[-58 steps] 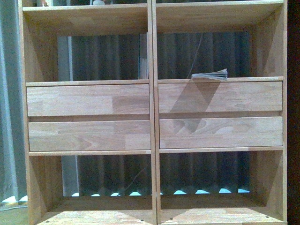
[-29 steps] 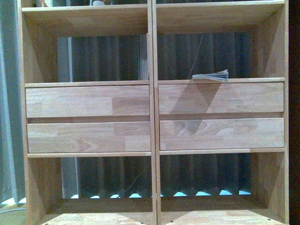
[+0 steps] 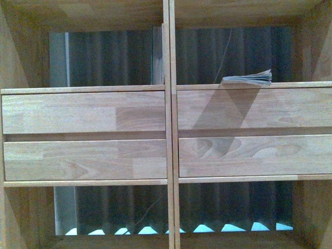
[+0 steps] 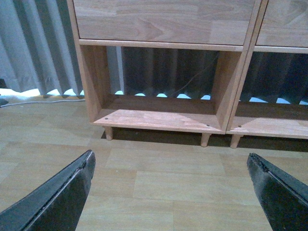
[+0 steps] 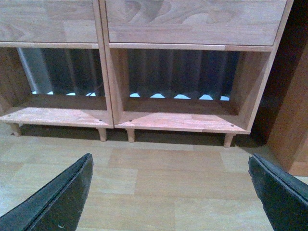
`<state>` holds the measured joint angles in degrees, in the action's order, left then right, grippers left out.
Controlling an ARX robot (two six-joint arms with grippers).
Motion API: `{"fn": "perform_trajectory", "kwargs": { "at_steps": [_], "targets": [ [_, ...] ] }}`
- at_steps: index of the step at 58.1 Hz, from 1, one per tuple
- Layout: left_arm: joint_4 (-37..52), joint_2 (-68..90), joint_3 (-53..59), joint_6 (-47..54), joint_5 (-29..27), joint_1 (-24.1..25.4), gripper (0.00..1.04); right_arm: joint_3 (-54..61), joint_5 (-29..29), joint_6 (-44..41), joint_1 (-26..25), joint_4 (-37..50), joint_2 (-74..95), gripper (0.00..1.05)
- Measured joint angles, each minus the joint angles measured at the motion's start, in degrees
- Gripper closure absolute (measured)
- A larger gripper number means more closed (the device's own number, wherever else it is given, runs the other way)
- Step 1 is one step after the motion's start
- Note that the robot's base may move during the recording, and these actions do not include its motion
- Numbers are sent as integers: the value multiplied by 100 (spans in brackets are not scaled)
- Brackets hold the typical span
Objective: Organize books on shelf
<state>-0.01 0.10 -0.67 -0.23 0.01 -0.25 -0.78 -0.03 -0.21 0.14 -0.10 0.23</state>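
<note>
Front view: shelf [image 3: 169, 155] fills frame; thin paperback [image 3: 248, 79] lies flat in right middle compartment, above drawers [image 3: 249, 109]. Likely light, floppy; pinch near spine. Left claw [image 4: 169, 159] and right claw [image 5: 170, 159] both spread wide, empty.

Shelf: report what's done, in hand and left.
Done: one book lies flat on the shelf, right compartment above the drawers. In hand: nothing; left end effector and right end effector are open, empty, over the floor. Left: probably standing that book; another book stands upright in the left compartment.
</note>
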Motion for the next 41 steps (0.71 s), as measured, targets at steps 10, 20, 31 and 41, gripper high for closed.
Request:
{"fn": "perform_trajectory", "kwargs": {
  "at_steps": [10, 20, 31, 41],
  "targets": [
    [0, 0, 0, 0, 2, 0, 7, 0, 2, 0, 0, 0, 0, 7],
    [0, 2, 0, 0, 2, 0, 7, 0, 2, 0, 0, 0, 0, 7],
    [0, 0, 0, 0, -2, 0, 7, 0, 2, -2, 0, 0, -2, 7],
    [0, 0, 0, 0, -2, 0, 7, 0, 0, -2, 0, 0, 0, 7]
  ]
}}
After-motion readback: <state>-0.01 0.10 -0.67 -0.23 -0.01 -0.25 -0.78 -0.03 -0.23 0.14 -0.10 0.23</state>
